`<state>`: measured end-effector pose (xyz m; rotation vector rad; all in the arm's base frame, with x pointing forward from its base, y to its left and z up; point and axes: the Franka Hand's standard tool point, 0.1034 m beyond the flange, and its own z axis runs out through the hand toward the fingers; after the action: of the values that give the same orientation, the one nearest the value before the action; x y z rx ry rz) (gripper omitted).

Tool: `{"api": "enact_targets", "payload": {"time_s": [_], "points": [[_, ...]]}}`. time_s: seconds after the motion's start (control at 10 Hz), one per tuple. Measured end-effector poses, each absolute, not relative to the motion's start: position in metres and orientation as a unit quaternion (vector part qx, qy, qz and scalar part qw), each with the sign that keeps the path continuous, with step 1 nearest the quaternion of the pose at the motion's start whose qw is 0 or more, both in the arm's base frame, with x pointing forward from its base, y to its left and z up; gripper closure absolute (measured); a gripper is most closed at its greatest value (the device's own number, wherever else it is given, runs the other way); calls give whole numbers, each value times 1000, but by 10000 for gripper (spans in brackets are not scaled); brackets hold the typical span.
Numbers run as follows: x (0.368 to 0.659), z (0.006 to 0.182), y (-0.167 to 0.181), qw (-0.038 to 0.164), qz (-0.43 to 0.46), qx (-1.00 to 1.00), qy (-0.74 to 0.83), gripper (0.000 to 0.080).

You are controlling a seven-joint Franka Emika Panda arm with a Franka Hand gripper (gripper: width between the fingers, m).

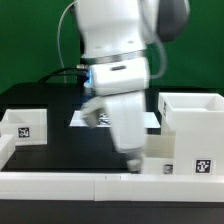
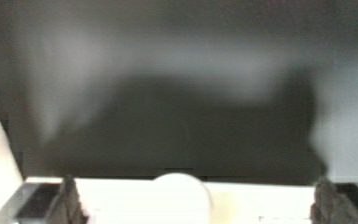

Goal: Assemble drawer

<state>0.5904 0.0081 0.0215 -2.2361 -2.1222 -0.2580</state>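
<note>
My gripper [image 1: 133, 158] hangs low beside a shallow white tray [image 1: 170, 165] near the front rail. The arm hides part of that tray. In the wrist view the gripper [image 2: 194, 206] is open, with its dark fingers [image 2: 44, 204] wide apart at either side of the tray's white front [image 2: 247, 205]. The tray's round knob [image 2: 179, 186] sits between them. I cannot tell whether the fingers touch the tray. The tall cube-like casing [image 1: 192, 118] stands at the exterior view's right. A second tray [image 1: 24, 122] lies at the exterior view's left.
Low white rails [image 1: 90, 186] edge the black table along the front. The marker board [image 1: 150, 120] lies flat behind the arm. The black table [image 2: 158, 90] fills the wrist view beyond the tray.
</note>
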Motion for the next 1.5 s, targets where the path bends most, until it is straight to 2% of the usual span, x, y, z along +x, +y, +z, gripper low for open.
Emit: {"api": "enact_targets", "payload": {"time_s": [0.2, 0.7, 0.9, 1.1, 1.5], "points": [[588, 20, 8, 3, -83, -723, -685, 151], [586, 16, -8, 2, -80, -712, -697, 151], [586, 16, -6, 4, -78, -721, -689, 151], [591, 26, 13, 7, -37, -772, -635, 151], [586, 28, 21, -16, -1, -788, -615, 151]]}}
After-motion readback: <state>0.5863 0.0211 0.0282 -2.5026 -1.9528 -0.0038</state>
